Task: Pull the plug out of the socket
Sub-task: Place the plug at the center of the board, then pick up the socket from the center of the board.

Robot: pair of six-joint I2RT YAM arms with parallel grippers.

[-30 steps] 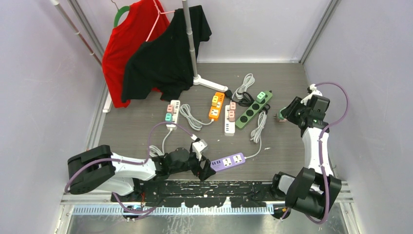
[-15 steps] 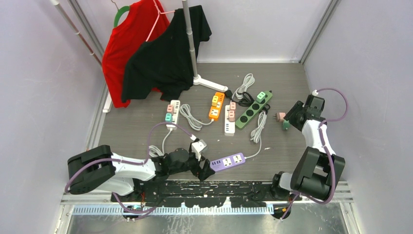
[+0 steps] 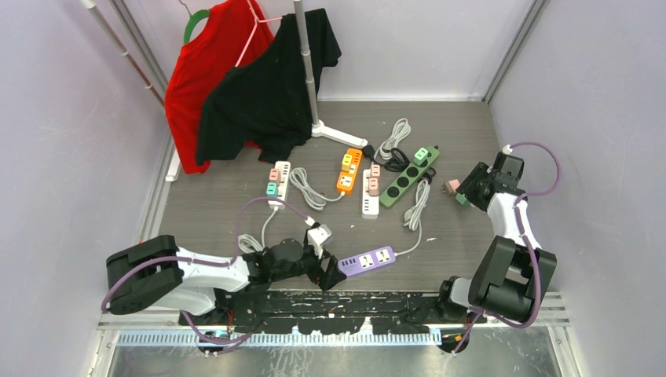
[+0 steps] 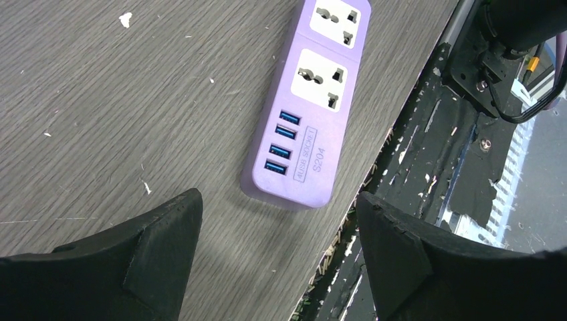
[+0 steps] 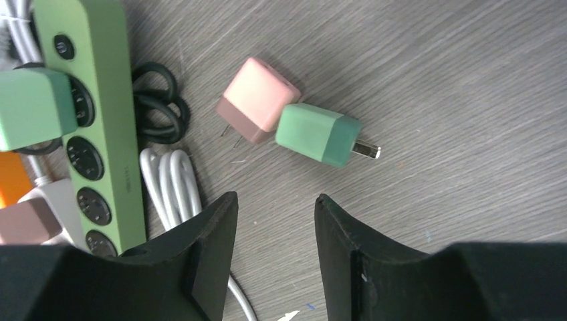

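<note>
The grey wood-grain table (image 3: pixel 220 212) carries several power strips. The green power strip (image 5: pixel 87 100) lies mid-right with a seated green plug (image 5: pixel 33 107) at its far end. The purple power strip (image 4: pixel 311 107) lies near, its sockets bare. The left gripper (image 4: pixel 279 207) hangs over its end, jaws wide and empty. The right gripper (image 5: pixel 275 200), jaws narrowly parted, holds nothing. A pink plug (image 5: pixel 257 100) and a loose green plug (image 5: pixel 317 134) lie touching just beyond it. This looks like the gap between pulls; next, reach left and clamp a seated plug squarely.

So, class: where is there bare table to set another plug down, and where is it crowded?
Free: left of the leftmost white strip; between the purple strip and the right arm. Crowded: the middle, around the orange strip and green strip.
</note>
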